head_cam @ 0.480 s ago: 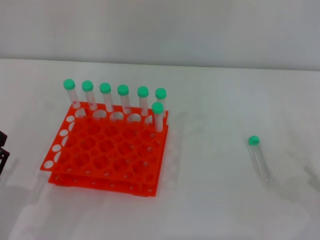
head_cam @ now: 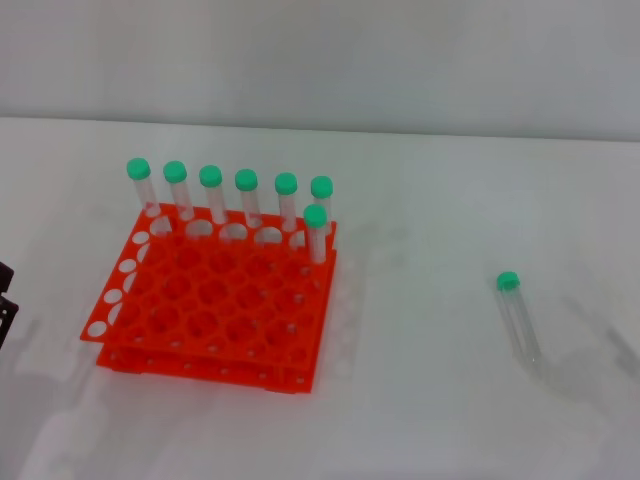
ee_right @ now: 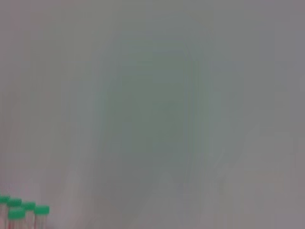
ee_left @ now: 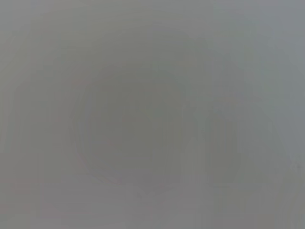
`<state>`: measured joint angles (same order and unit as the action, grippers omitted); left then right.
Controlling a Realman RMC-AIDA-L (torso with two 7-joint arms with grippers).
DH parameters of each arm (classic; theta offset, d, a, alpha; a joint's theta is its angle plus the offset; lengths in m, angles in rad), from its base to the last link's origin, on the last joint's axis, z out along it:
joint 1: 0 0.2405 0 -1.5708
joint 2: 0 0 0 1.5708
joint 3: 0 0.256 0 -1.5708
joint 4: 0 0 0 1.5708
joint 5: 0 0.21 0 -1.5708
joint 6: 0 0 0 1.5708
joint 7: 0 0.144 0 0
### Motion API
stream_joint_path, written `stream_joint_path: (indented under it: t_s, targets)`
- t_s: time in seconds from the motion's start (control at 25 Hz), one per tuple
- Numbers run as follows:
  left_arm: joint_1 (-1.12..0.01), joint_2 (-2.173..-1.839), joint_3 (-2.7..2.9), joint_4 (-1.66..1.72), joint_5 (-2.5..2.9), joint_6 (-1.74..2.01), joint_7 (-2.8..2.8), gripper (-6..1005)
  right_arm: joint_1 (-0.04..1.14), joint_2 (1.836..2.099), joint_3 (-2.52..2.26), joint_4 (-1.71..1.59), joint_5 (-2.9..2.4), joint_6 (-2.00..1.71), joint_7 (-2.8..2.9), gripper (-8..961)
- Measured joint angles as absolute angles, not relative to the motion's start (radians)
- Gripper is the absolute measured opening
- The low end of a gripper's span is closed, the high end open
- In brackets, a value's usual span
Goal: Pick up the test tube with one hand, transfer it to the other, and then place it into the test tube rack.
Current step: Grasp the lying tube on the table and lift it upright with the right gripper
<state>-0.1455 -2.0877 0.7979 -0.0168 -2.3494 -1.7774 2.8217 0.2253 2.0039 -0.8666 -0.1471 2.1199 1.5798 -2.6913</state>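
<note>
Test tube (head_cam: 518,318) lies loose on the white table (head_cam: 420,400), well right of my rack.
Only my head view shows the orange-red test tube rack (head_cam: 215,300) with seven green-capped tubes (head_cam: 250,198) upright along its far side; my right wrist catches a few caps (ee_right: 21,208); my left gripper (head_cam: 5,305) sits at the left edge, opening unclear.

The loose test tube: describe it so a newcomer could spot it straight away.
Start at the orange rack on the left of the white table, then look across to the right. The test tube lies flat there, alone, green cap toward the back. The seven other tubes all stand upright in the rack.
</note>
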Motion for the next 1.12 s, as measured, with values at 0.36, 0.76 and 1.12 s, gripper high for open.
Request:
stream_joint_path:
  t_s: [0.36,0.76,1.12]
  targets:
    - [-0.149,-2.089,0.799,-0.018,-2.347,-1.783,2.818,699,0.212,1.994,-0.873,-0.451,1.99,1.513,-2.171,853]
    - [-0.163,-2.089,0.799,-0.018,-2.347,-1.783,2.817,699,0.26,2.003,-0.904,-0.989,1.511,1.391,-1.445,852]
    - [-0.171,-2.089,0.799,-0.018,-2.347,-1.783,2.816,698,0.287,2.004,-1.161,-1.478,0.938,1.234,-0.809,851]
